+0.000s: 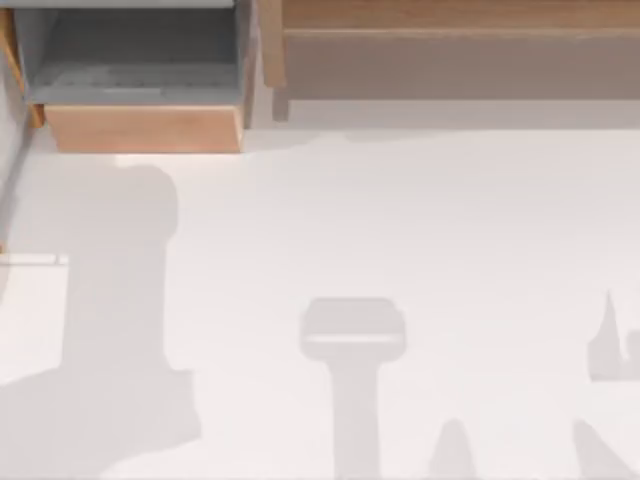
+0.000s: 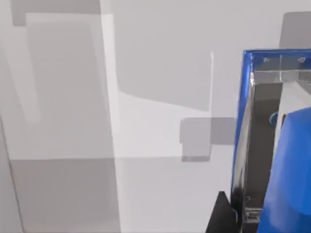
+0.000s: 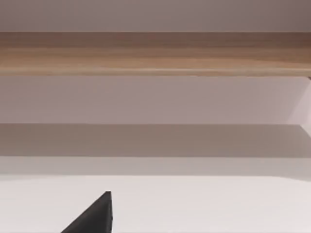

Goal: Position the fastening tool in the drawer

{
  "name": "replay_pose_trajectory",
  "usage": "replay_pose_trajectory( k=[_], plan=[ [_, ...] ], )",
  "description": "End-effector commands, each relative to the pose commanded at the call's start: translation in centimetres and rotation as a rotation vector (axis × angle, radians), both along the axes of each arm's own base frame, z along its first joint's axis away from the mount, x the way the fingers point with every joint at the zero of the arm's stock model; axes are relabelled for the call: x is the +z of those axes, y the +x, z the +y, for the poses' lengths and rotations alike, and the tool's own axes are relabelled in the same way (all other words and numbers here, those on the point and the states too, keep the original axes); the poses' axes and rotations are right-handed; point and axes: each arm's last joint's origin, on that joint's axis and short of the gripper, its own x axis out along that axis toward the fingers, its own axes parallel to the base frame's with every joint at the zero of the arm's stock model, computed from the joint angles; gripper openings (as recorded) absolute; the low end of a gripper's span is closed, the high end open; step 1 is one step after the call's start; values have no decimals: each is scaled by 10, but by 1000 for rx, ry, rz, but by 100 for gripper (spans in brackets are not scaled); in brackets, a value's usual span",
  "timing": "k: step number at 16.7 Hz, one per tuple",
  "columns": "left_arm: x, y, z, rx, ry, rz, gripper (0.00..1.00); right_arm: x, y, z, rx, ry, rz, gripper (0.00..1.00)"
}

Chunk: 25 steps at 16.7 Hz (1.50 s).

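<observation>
Drawer [image 1: 140, 95] is pulled open at the bench's [image 1: 400, 230] far left, grey floor bare. Blue fastening tool [image 2: 286, 179] is close under the left wrist camera, not yet in. Can't tell either arm's finger state. Placement remains.
</observation>
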Motion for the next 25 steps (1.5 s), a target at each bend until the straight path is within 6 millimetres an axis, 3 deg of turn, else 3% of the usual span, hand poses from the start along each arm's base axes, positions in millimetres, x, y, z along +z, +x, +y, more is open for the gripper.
replay_pose_trajectory(
  k=[5,8,11,15,17,22,25],
  plan=[
    [94,-27,-7,-104,69,-216,0,0,0,0,0,0,0,100],
    [111,-34,-10,-133,84,-275,0,0,0,0,0,0,0,100],
    [81,-21,-6,-98,54,-217,0,0,0,0,0,0,0,100],
    [5,-2,1,-12,0,-34,0,0,0,0,0,0,0,100],
    [-21,2,-1,13,-15,41,0,0,0,0,0,0,0,100],
    [-28,3,-2,17,-20,62,0,0,0,0,0,0,0,100],
    [-28,3,-2,17,-20,62,23,0,0,0,0,0,0,100]
  ],
)
